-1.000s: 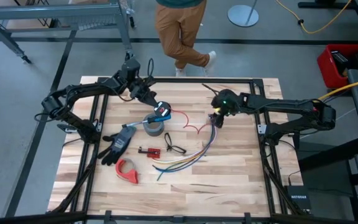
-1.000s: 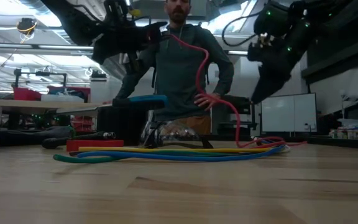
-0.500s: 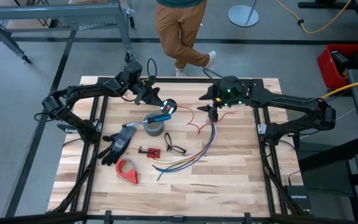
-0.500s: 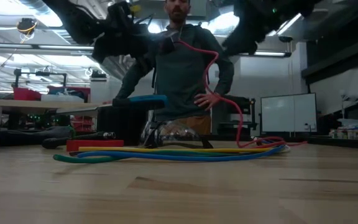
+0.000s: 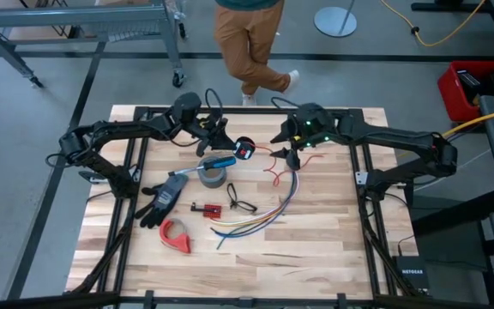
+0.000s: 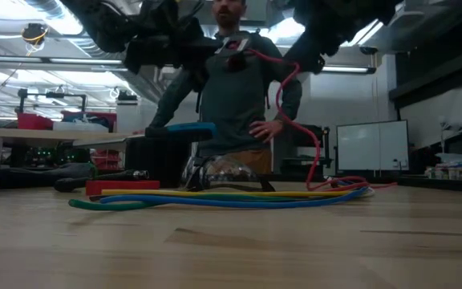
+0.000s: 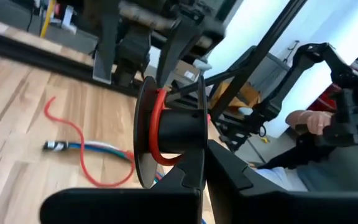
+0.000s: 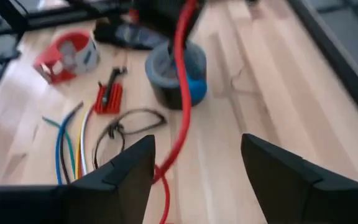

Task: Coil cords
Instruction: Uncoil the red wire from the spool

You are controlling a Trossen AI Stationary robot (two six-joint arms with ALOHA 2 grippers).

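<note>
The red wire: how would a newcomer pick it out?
Find the left pincer, shut on a small black spool above the table's far middle. The red wire runs from that spool down to the wood, the only single thin red strand, unlike the multicoloured wire bundle.

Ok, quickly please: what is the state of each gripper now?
Left gripper: closed, holding a black spool with the red wire wound on it.
Right gripper: open, holding nothing; the wire passes between its fingers.
</note>
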